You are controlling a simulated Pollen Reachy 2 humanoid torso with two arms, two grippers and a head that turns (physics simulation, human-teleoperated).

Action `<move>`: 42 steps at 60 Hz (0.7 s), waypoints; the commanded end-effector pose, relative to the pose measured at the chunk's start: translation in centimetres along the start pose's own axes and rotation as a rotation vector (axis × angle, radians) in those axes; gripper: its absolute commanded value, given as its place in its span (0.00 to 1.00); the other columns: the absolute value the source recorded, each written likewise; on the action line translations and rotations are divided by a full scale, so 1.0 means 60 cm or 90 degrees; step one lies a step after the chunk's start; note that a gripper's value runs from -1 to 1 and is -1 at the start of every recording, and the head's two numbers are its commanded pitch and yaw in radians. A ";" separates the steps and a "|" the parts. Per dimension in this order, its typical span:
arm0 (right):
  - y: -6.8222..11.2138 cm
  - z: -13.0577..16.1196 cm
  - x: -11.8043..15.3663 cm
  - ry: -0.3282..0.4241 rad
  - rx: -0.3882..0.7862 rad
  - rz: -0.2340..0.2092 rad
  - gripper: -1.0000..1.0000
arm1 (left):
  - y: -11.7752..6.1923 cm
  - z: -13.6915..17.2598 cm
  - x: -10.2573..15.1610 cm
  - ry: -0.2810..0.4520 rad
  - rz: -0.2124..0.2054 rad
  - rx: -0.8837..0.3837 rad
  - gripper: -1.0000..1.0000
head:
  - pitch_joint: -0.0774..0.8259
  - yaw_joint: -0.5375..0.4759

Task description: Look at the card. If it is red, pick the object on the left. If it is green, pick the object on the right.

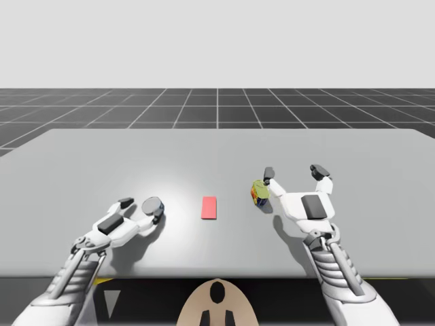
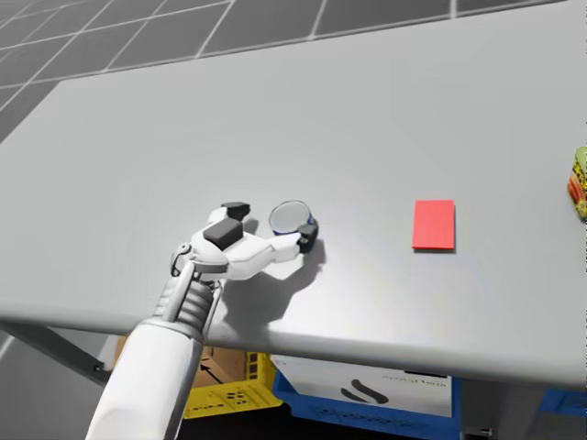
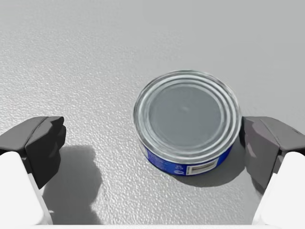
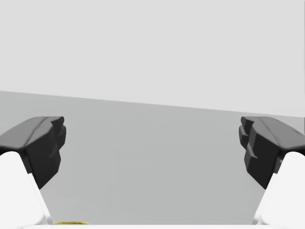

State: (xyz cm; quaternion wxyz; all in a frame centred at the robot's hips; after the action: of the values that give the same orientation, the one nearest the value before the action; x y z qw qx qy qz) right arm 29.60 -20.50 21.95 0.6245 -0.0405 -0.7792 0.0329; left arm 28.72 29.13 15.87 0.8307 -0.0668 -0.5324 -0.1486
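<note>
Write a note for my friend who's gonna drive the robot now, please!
Left claw: open, around the flat blue tin can with a silver lid; one finger near its side, the other apart.
Right claw: open, empty, beside the small yellow-green object.
The flat red card lies on the grey table between both things.
Done: card reads red, so the left can is the pick.
Left: shut on it and lift.

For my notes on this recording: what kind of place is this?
Probably a simulated test scene: a grey table, a dark grid floor behind it, and a red card and a tin can on top.
</note>
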 end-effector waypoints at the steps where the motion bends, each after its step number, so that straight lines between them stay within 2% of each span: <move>1: 0.006 0.002 0.000 0.001 -0.002 -0.014 0.00 | -0.003 -0.029 0.001 0.014 -0.006 0.002 0.00 | 0.87 0.88; 15: 0.003 0.003 0.005 -0.002 -0.003 -0.018 0.00 | -0.013 -0.047 -0.007 0.047 -0.006 -0.001 0.00 | 0.87 0.87; 18: 0.002 0.003 0.006 -0.003 -0.004 -0.019 0.00 | -0.014 -0.048 -0.010 0.055 -0.009 -0.003 0.03 | 0.87 0.87; 19: 0.002 0.003 0.007 -0.003 -0.004 -0.020 0.00 | -0.014 -0.049 -0.012 0.058 -0.015 0.002 0.15 | 0.87 0.87; 20: 0.002 0.002 0.007 -0.003 -0.004 -0.020 0.00 | -0.013 -0.049 -0.013 0.060 -0.015 0.002 0.39 | 0.87 0.87; 21: 0.002 0.002 0.007 -0.003 -0.004 -0.021 0.00 | -0.013 -0.050 -0.014 0.061 -0.014 0.001 0.47 | 0.87 0.87; 22: 0.002 0.002 0.007 -0.003 -0.004 -0.021 0.00 | -0.013 -0.050 -0.014 0.063 -0.014 0.001 0.62 | 0.87 0.87; 23: 0.002 0.003 0.007 -0.003 -0.005 -0.021 0.00 | -0.013 -0.050 -0.015 0.063 -0.015 0.002 0.67 | 0.87 0.87; 24: 0.002 0.003 0.008 -0.003 -0.005 -0.021 0.00 | -0.013 -0.051 -0.016 0.067 -0.017 0.001 0.84 | 0.87 0.87; 25: 0.002 0.003 0.008 -0.004 -0.005 -0.021 0.00 | -0.014 -0.051 -0.018 0.072 -0.022 -0.003 0.95 | 0.86 0.87; 34: 0.001 0.003 0.009 -0.005 -0.007 -0.022 0.00 | -0.017 -0.049 -0.020 0.078 -0.022 -0.008 1.00 | 0.86 0.87; 42: 0.000 0.003 0.010 -0.005 -0.008 -0.024 0.00 | -0.019 -0.047 -0.020 0.078 -0.023 -0.008 1.00 | 0.82 0.87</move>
State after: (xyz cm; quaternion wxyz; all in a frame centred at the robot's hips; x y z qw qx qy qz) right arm 29.38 -20.82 22.56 0.6202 -0.0379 -0.7831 0.0260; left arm 31.17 27.55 15.55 0.8356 -0.0555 -0.5211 -0.1647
